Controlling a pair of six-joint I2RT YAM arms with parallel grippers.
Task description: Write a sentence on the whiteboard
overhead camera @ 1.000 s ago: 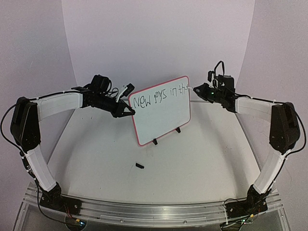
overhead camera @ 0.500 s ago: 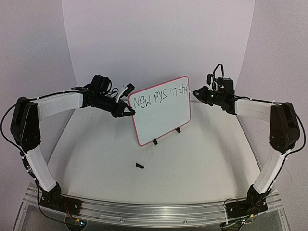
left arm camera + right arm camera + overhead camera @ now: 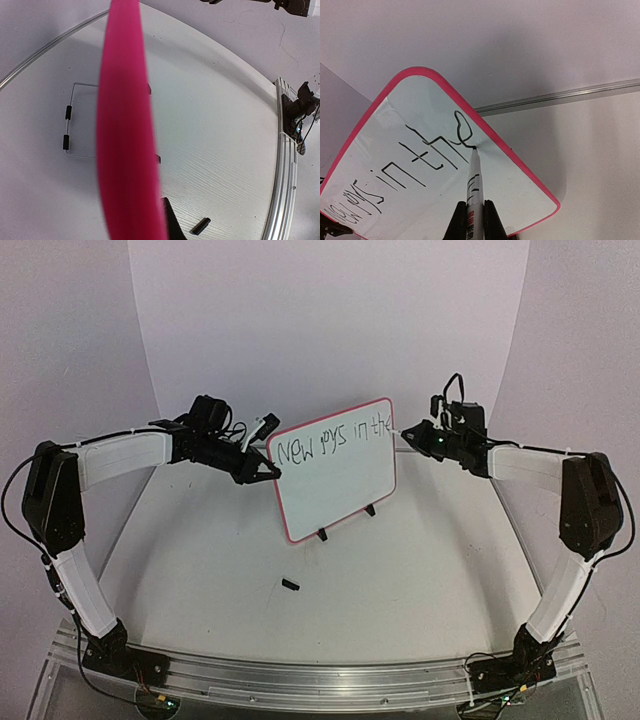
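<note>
The writing step is in hand. The marker (image 3: pixel 473 185) is pinched between the narrowed jaws of the right gripper (image 3: pixel 473 212), and its tip is pressed to the whiteboard (image 3: pixel 340 480) at the tail of the last letter, just beside the right-hand frame (image 3: pixel 492 137).

The whiteboard is stood mid-table (image 3: pixel 200 570), tilted back. Its left edge is clamped by the left gripper (image 3: pixel 268 471), which is closed on the pink rim. (In the left wrist view that rim is seen only as a blurred band, and only one dark fingertip is shown beside it.)

The sentence (image 3: pixel 330 443) is laid out along the top of the board. The last group can be read as "the", and the white area below it is unmarked.

No room is left at the right end of the row, so the task is judged partly done. For the next move, the tip would need to be lifted clear, carried back to the left and lower down, and set down lightly. The clamp on the far edge should be held firm so the board is not pushed over.

Now the count:
- One whiteboard and one marker are seen.
- One row of lettering is written, in four groups.
- Two black feet (image 3: pixel 322 535) are made out under the board.
- One small black piece (image 3: pixel 291 585) is lying on the table in front (a cap, probably).
- Two grippers are counted, each closed on something.
</note>
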